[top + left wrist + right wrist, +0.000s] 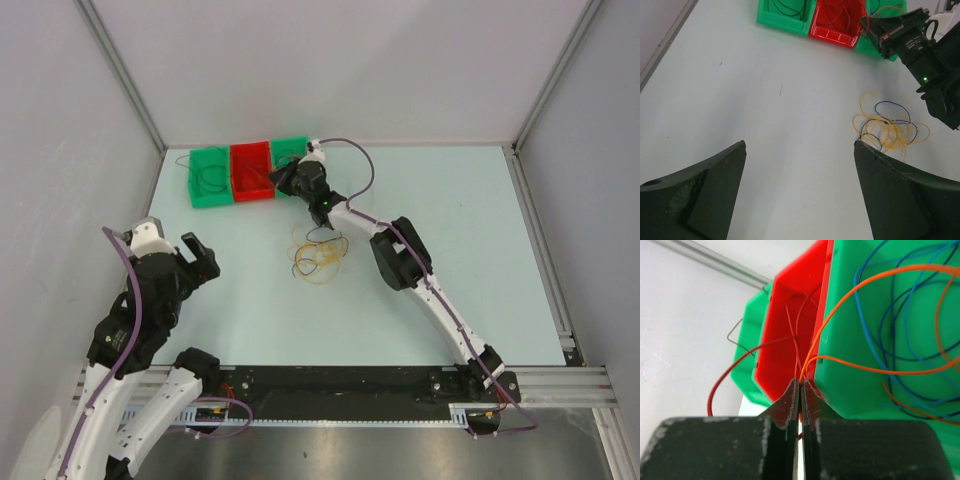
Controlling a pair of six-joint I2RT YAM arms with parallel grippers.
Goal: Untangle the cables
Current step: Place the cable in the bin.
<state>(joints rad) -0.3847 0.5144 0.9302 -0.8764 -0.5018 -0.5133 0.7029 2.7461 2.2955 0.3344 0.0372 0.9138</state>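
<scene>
the right gripper [278, 179] hides part of the right green bin [291, 147] from above, the left wrist view's top edge crops the red bin [832, 34] and left green bin [782, 26], and which of the cables [810, 359] its pressed-together fingertips [790, 400] pinch is unclear.

Loose tangle of thin yellow and dark-blue cables [890, 131] on the table [740, 75]; orange, blue, red, black ones looped in bins [782, 26].
</scene>
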